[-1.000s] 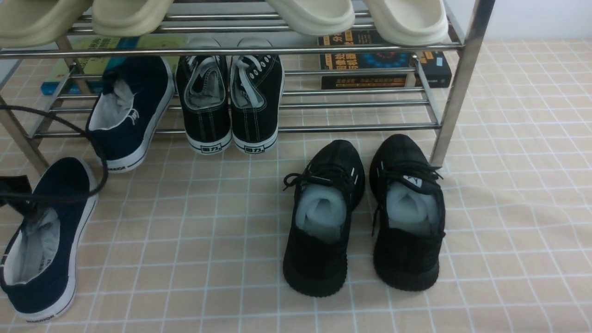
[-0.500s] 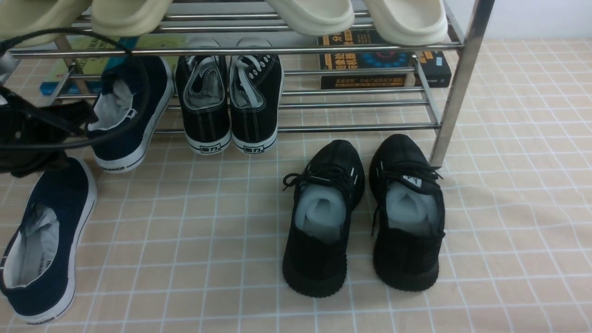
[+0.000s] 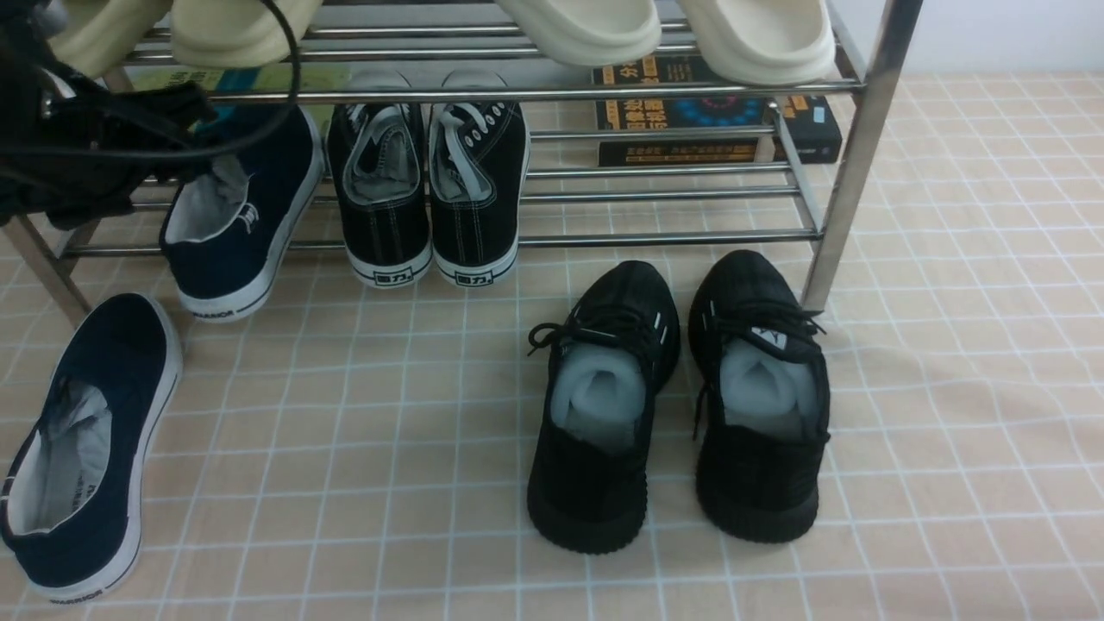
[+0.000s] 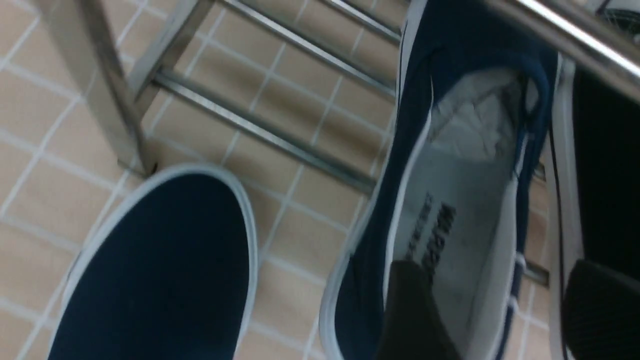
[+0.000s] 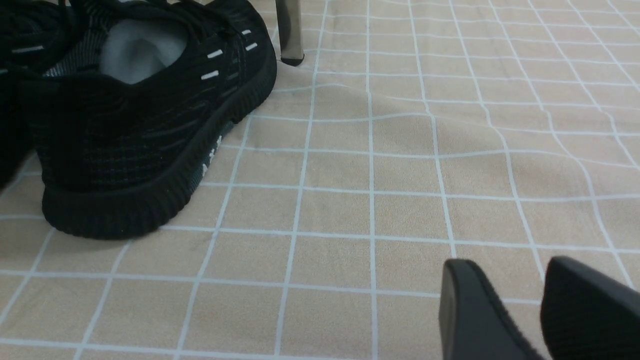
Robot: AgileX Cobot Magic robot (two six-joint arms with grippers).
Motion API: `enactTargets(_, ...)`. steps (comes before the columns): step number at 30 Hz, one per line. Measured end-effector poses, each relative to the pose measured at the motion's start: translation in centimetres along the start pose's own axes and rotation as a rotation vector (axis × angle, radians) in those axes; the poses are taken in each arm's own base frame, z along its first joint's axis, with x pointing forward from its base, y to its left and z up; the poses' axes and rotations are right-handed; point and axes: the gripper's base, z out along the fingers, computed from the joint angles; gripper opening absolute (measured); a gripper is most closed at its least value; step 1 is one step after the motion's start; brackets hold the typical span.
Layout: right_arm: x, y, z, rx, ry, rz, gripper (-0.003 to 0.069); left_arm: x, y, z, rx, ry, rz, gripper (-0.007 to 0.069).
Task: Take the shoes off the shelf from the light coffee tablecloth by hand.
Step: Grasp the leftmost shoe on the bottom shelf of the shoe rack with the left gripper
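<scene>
1. Left tool [image 4: 492,292]: open, fingertips apart, nothing gripped; positioned at the navy slip-on on the rack, one finger across the view of its opening, the other seen against the neighbouring black shoe. Contact cannot be told.
2. Right tool [image 5: 515,265]: open, fingertips parted by a narrow gap, with nothing between them; seen over the cloth.
3. Navy slip-on, first of pair [image 3: 116,341]: on the cloth at the left, in front of the rack; upright, toe pointing far, pale lining, white sole.
4. Navy slip-on, second of pair [image 3: 211,267]: on the rack's lower tier, left part; heel toward the near side, jutting past the front tube; "WARRIOR" lettering on the insole.
5. Shoe rack [image 3: 673,237]: chrome tubes, two tiers, standing at the far side.
6. Black lace-up pair [image 3: 474,220]: lower tier, side by side, just right of item 4.
7. Cream clogs [image 3: 759,39]: four, upper tier.
8. All-black sneakers [image 3: 763,483]: two, on the cloth, right of centre, toes pointing far.
9. Light coffee tablecloth [image 3: 379,517]: beige, white grid, wrinkled at the right.
10. Books [image 3: 681,112]: dark-covered, stacked behind the lower tier, right part.
</scene>
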Motion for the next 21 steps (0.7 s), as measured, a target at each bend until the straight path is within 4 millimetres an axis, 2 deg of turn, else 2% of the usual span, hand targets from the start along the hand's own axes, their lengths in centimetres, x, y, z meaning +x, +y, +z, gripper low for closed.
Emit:
enactTargets(5, 0.0, 0.0, 0.0, 0.0, 0.0, 0.0, 0.0239, 0.4, 0.3, 3.3, -0.044, 0.028, 0.066, 0.0458)
enactTargets(12, 0.0, 0.0, 0.0, 0.0, 0.0, 0.0, 0.0239, 1.8, 1.0, 6.6, -0.096, 0.084, 0.138, 0.046)
enactTargets(14, 0.0, 0.0, 0.0, 0.0, 0.0, 0.0, 0.0239, 2.5, 1.2, 7.8, -0.106, 0.113, 0.14, 0.0434)
enactTargets(15, 0.0, 0.0, 0.0, 0.0, 0.0, 0.0, 0.0239, 2.8, 1.3, 8.1, -0.107, 0.125, 0.13, 0.0395)
enactTargets(16, 0.0, 0.0, 0.0, 0.0, 0.0, 0.0, 0.0239, 2.7, 1.2, 8.1, -0.107, 0.125, 0.13, 0.0386)
enactTargets(17, 0.0, 0.0, 0.0, 0.0, 0.0, 0.0, 0.0239, 2.9, 1.3, 8.1, -0.108, 0.139, 0.114, 0.0281)
enactTargets(18, 0.0, 0.0, 0.0, 0.0, 0.0, 0.0, 0.0239, 3.0, 1.3, 8.1, -0.115, 0.152, 0.11, 0.0222)
enactTargets(19, 0.0, 0.0, 0.0, 0.0, 0.0, 0.0, 0.0239, 3.0, 1.3, 8.1, -0.116, 0.153, 0.107, 0.0206)
enactTargets(20, 0.0, 0.0, 0.0, 0.0, 0.0, 0.0, 0.0239, 3.0, 1.4, 7.6, -0.125, 0.169, 0.099, 0.0084)
enactTargets(21, 0.0, 0.0, 0.0, 0.0, 0.0, 0.0, 0.0239, 2.9, 1.3, 7.1, -0.129, 0.18, 0.09, 0.0048)
